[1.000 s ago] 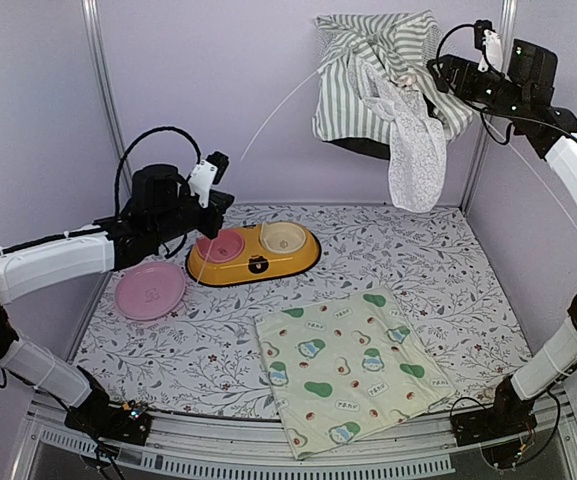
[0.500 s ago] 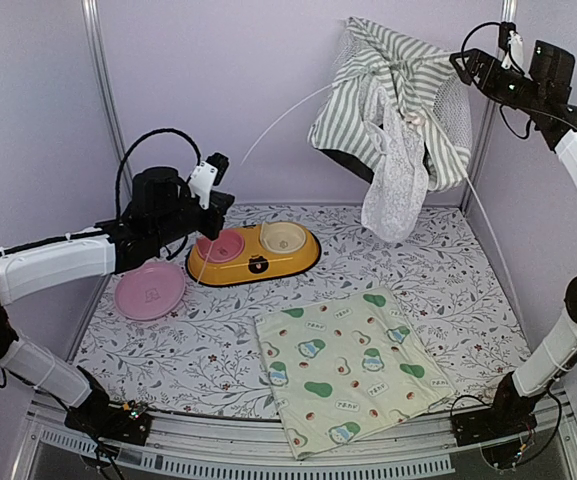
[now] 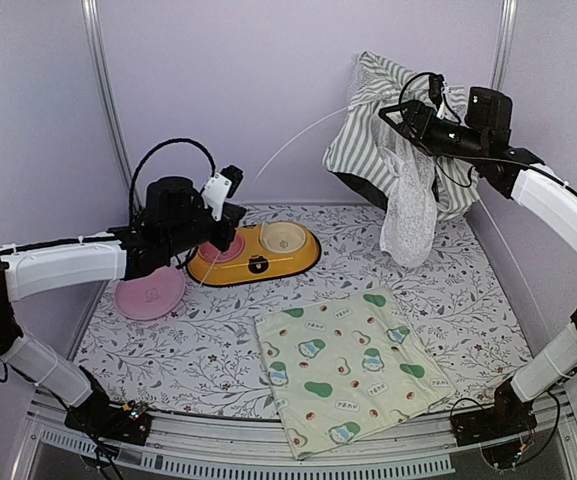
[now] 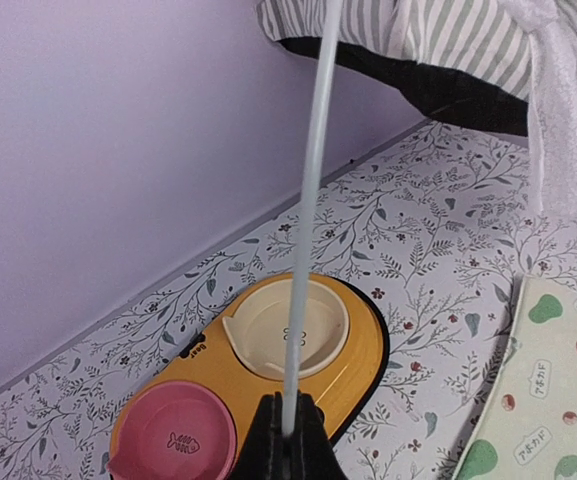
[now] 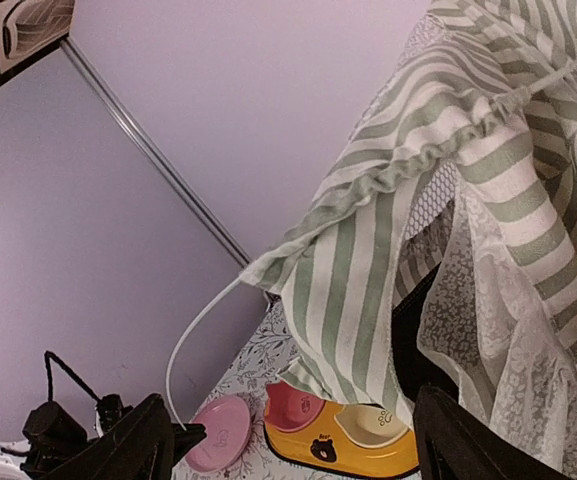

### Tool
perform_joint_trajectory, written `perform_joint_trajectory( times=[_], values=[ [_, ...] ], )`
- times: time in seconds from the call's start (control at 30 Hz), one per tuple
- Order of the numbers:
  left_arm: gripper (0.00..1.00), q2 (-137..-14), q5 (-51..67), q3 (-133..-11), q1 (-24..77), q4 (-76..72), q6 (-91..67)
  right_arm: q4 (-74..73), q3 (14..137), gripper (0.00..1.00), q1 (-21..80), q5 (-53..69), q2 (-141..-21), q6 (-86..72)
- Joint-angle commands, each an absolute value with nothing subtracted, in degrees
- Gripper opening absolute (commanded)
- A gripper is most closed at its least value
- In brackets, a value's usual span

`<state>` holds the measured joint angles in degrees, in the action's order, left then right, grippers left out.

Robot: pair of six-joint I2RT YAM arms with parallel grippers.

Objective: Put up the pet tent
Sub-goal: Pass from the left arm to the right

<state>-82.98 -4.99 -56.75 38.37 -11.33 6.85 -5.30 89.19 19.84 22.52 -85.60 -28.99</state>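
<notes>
pet tent [image 3: 364, 140] aloft against raised right gripper [image 3: 394, 113]

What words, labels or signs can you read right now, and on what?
Avocado-print mat: small white tags with characters, too blurred to read.
Pink bowl: a fishbone sign, no words.
Orange double bowl: dark face-like mark on its front, no text.
Pink plate: faint mark, unreadable.
Pet tent: no text seen.

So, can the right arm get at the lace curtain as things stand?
Probably yes: its gripper is open right at the tent, and the curtain hangs free close by, with nothing between them.
</notes>
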Motion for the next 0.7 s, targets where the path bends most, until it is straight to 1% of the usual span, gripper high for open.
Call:
perform_joint_trajectory(
  times=[0.0,0.2,0.27,0.4,0.43,0.5,0.57,0.6,0.67],
  values=[
    [0.00,-82.4,-5.1,-55.5,39.7,-17.0,4.6,4.9,89.7,0.83,19.4,18.9,-88.1,-38.4],
    [0.00,-82.5,-4.7,-54.6,40.8,-17.6,5.0,8.4,93.3,0.83,19.3,15.4,-93.9,-44.5],
    [0.00,-82.6,-4.3,-54.4,41.1,-17.7,5.2,9.1,94.3,0.79,19.3,14.7,-95.8,-45.6],
    [0.00,-82.3,-3.1,-54.1,42.2,-18.5,6.3,8.5,97.4,0.67,19.5,15.3,-100.7,-46.6],
    [0.00,-82.4,-2.7,-54.3,42.4,-18.5,6.6,8.2,98.7,0.62,20.0,15.9,-102.0,-46.8],
    [0.00,-83.4,-2.4,-55.6,42.5,-17.9,7.1,6.2,102.5,0.46,22.0,18.9,-104.8,-46.3],
    [0.00,-84.8,-2.4,-57.6,42.6,-16.7,7.7,2.3,106.7,0.35,26.2,20.0,-106.6,-42.9],
    [0.00,-85.5,-2.6,-58.8,42.6,-16.1,7.9,0.4,108.3,0.31,28.9,20.3,-107.0,-40.4],
    [0.00,-87.4,-3.2,-61.9,42.5,-14.0,7.8,-1.8,109.1,0.28,34.1,20.8,-107.1,-35.8]
  ],
)
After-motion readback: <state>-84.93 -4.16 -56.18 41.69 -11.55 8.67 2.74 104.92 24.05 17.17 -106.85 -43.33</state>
